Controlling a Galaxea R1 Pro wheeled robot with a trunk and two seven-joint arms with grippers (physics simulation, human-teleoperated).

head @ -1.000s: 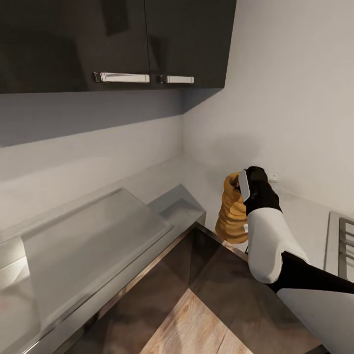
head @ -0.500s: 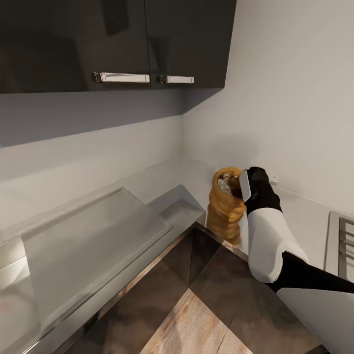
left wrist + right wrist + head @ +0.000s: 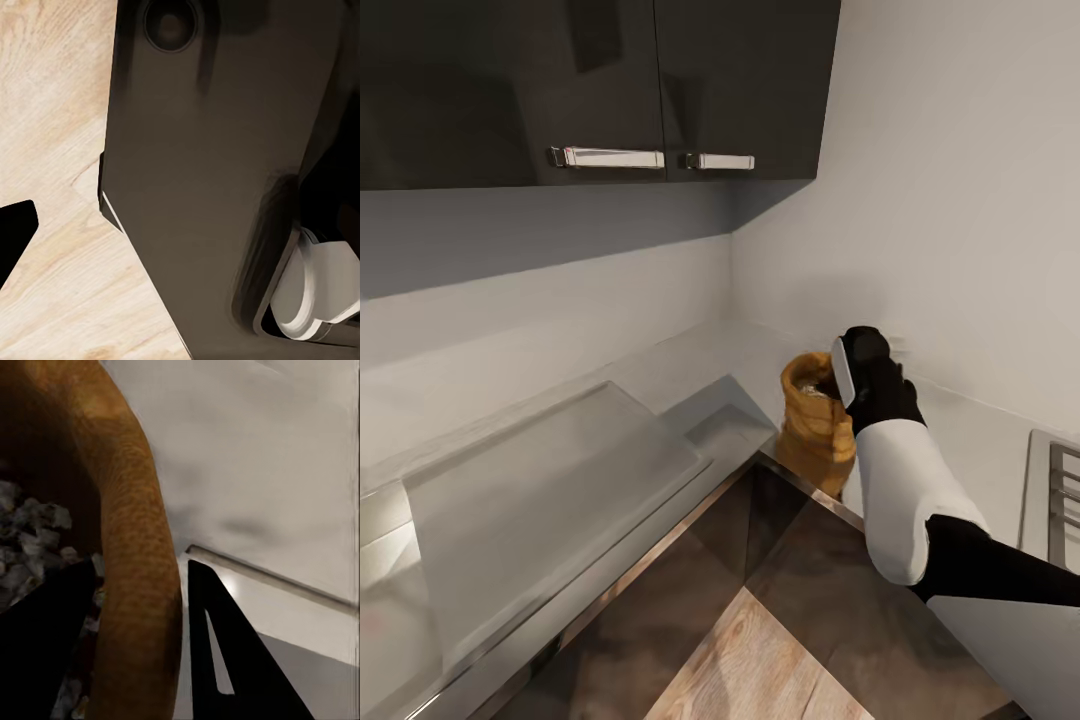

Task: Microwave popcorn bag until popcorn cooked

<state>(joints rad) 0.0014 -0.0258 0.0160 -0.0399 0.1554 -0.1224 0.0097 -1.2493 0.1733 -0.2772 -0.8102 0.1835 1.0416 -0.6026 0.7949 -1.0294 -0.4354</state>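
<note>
Right wrist view: my right gripper [image 3: 142,649] pinches the popcorn bag [image 3: 131,547] rim (soft, light paper, I judge; crushes easily).

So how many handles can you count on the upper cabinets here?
2. The longer handle sits on the left cabinet door, and the shorter handle sits on the right cabinet door, both along the bottom edges. Others may lie beyond the head view's left edge.
</note>
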